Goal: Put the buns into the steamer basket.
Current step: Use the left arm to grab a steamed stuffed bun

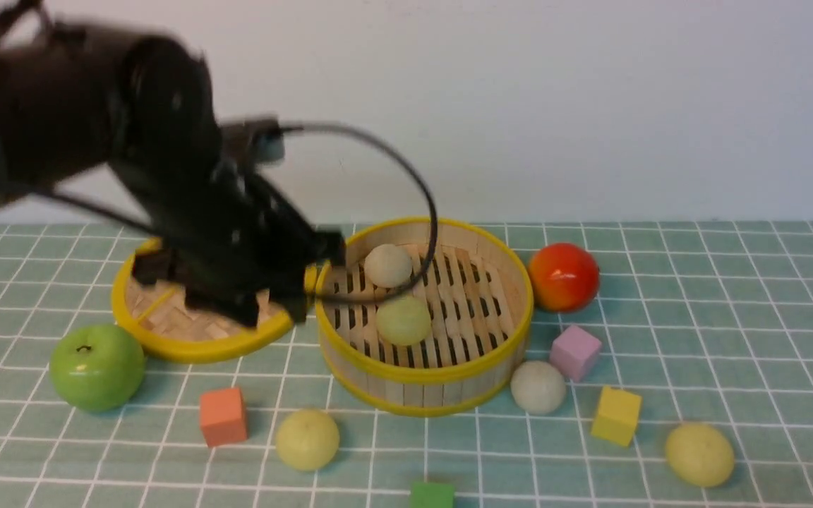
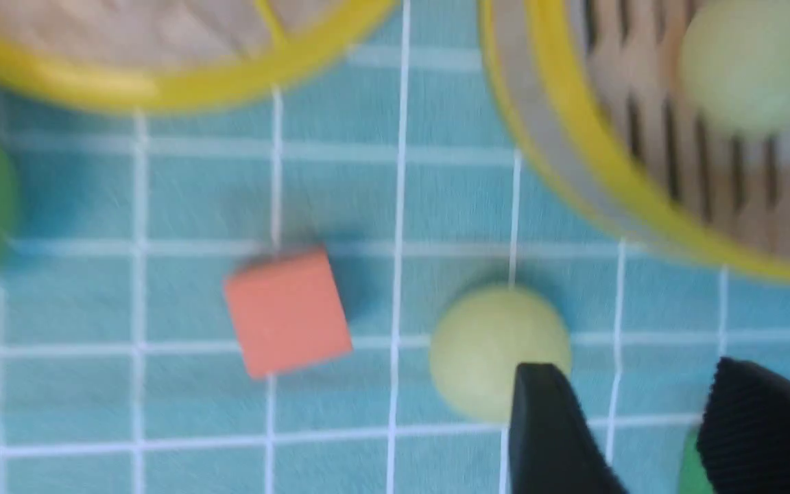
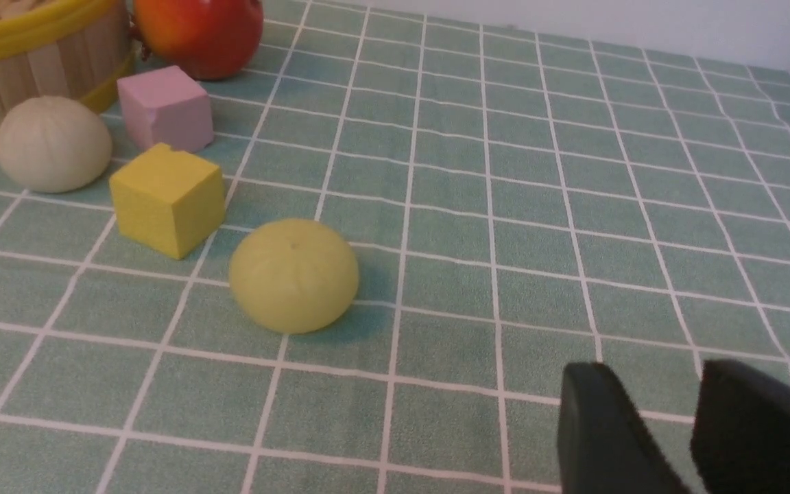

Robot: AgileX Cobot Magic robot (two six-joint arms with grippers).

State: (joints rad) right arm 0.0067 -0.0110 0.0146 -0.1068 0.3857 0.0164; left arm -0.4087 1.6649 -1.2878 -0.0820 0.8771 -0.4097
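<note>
Black left arm (image 1: pixel 166 155) over lid (image 1: pixel 191 347), jaws apart

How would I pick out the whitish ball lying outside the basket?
Find the central round bamboo basket. By its front right wall, beside the pink cube, sits the bun. It alone out there is off-white; the other loose balls are yellow-green.

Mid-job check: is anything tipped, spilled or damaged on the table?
Nothing is tipped or spilled. The round bamboo steamer basket stands upright, and its flat woven yellow-rimmed lid lies level beside it. One small oddity: the yellow cube seems to have a notch in its top edge.
</note>
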